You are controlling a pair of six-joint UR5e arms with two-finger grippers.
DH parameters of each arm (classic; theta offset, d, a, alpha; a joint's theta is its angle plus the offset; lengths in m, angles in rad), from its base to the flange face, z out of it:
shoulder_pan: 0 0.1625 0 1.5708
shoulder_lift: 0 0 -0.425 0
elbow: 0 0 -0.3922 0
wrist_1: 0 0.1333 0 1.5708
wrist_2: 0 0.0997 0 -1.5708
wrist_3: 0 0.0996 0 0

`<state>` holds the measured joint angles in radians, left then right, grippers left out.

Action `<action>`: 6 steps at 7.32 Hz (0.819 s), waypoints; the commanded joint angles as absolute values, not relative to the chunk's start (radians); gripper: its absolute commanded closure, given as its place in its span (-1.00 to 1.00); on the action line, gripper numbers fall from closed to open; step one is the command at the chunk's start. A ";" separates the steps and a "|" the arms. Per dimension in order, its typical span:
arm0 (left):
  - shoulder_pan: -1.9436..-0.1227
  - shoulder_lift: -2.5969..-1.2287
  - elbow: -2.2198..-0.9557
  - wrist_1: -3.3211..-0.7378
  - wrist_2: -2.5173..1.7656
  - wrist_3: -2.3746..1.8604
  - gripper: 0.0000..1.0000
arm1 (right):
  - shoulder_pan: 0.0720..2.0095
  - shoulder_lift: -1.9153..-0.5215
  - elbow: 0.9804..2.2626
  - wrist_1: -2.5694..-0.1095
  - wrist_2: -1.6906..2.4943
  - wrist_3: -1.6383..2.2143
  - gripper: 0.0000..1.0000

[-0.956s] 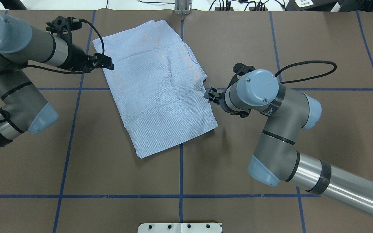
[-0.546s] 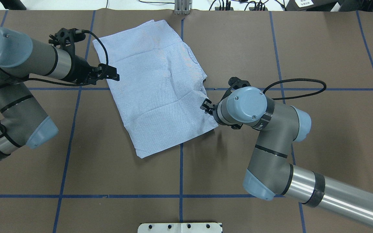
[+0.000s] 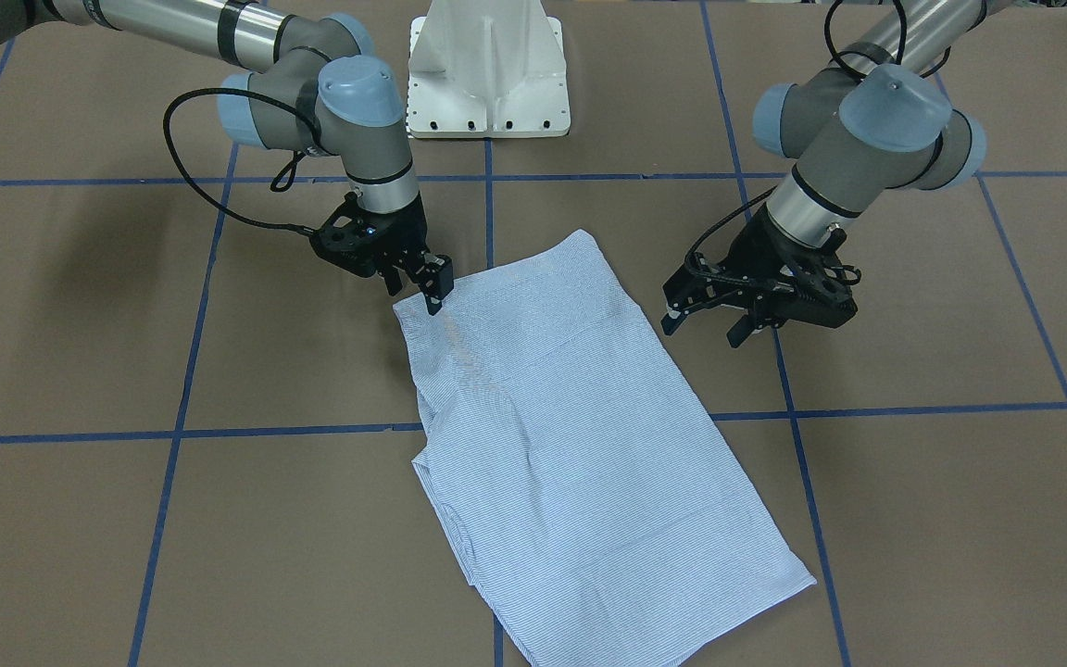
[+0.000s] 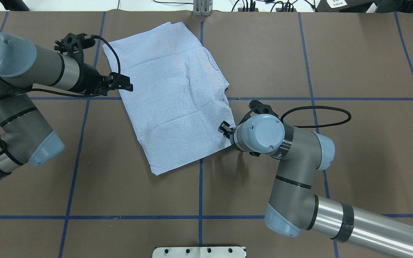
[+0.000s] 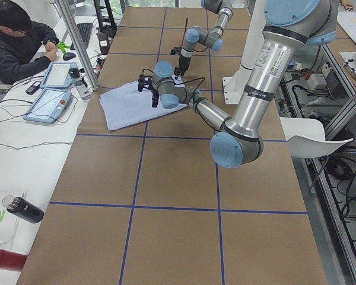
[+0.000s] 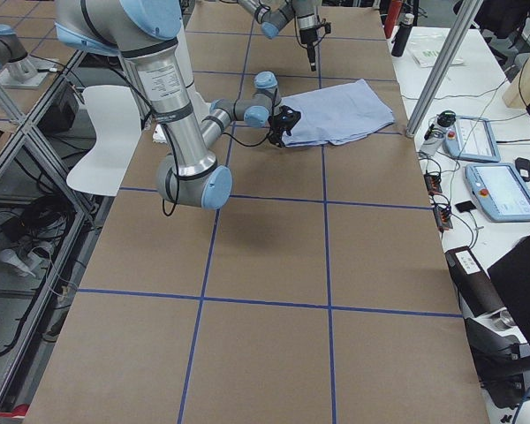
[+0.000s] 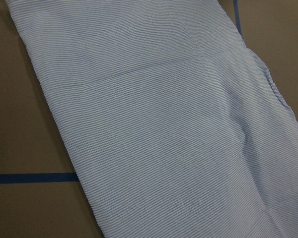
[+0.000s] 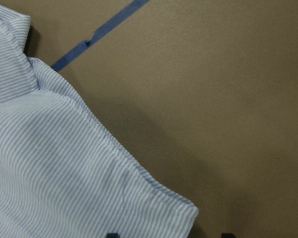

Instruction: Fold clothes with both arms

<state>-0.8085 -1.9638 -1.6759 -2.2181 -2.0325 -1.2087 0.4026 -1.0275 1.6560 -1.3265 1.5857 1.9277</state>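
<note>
The light blue striped shirt [image 4: 170,96] lies folded into a flat, slanted rectangle on the brown table; it also shows in the front view [image 3: 571,463]. My left gripper [image 4: 124,82] is open and hovers at the shirt's left edge, empty; in the front view [image 3: 705,329] its fingers are spread. The left wrist view shows mostly the shirt [image 7: 164,124]. My right gripper [image 4: 223,128] is open at the shirt's right edge near its near right corner [image 8: 49,173]. In the front view [image 3: 434,301] it points down at the cloth edge. Buttons, collar and pocket are hidden.
The white pedestal base [image 3: 487,74] stands at the robot's side of the table. Blue tape lines [image 4: 200,193] grid the brown surface. A seated operator [image 5: 18,35] and teach pendants [image 5: 50,95] are beyond the table's far edge.
My right gripper has moved along the shirt's right edge toward the robot, nearer the near right corner. My left gripper has shifted slightly toward the robot and onto the left edge. The shirt has not moved.
</note>
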 commanded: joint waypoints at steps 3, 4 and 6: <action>-0.808 -1.963 -1.675 -2.218 -2.033 -1.209 -1.00 | 0.397 -0.979 1.588 -1.319 1.545 1.927 -0.21; -0.808 -1.963 -1.675 -2.218 -2.033 -1.209 -1.00 | 0.397 -0.977 1.588 -1.319 1.542 1.925 -0.04; -0.808 -1.963 -1.675 -2.218 -2.033 -1.209 -1.00 | 0.397 -0.976 1.589 -1.322 1.542 1.930 1.00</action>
